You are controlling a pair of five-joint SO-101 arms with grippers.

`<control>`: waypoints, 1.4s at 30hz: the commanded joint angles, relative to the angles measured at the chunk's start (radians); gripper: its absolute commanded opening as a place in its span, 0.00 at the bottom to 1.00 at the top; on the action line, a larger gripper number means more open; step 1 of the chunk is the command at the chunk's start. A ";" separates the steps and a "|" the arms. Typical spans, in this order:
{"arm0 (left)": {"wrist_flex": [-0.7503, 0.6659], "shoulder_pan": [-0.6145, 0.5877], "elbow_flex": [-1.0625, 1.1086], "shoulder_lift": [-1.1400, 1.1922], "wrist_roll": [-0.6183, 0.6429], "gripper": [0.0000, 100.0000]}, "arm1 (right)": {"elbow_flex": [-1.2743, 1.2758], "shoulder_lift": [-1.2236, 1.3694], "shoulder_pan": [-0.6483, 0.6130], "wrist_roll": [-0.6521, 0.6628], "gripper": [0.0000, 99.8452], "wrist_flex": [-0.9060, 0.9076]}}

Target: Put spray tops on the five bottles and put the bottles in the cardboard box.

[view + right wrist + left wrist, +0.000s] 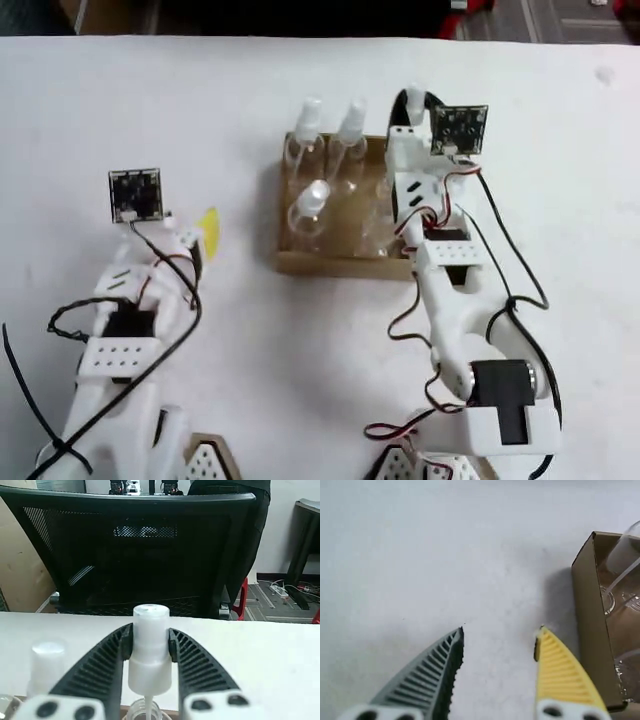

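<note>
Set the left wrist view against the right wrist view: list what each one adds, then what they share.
Left wrist view: the left gripper, its grey and yellow fingers apart over the white table, beside the brown cardboard box.
Right wrist view: the right gripper shut on a white spray top, its tube at a clear plastic bottle's neck, with a black mesh chair behind.
Shared: the table and clear plastic bottles, some inside the box.

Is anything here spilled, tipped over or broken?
Nothing stands out. The capped clear plastic bottles stand upright in the brown cardboard box. The right claw holds a white spray top straight above an open bottle neck. The left claw hangs open over the white table.
</note>
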 commanded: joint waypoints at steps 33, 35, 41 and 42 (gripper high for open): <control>-0.025 0.013 -0.006 -0.021 -0.012 0.22 | 0.051 -0.090 -0.033 -0.005 0.18 -0.015; -0.025 0.013 -0.006 -0.021 -0.012 0.22 | 0.078 -0.153 -0.036 -0.005 0.18 -0.015; -0.025 0.013 -0.006 -0.021 -0.012 0.22 | 0.103 -0.418 -0.033 -0.014 0.18 0.134; -0.025 0.013 -0.006 -0.021 -0.012 0.22 | 0.092 -0.472 -0.024 -0.014 0.18 0.182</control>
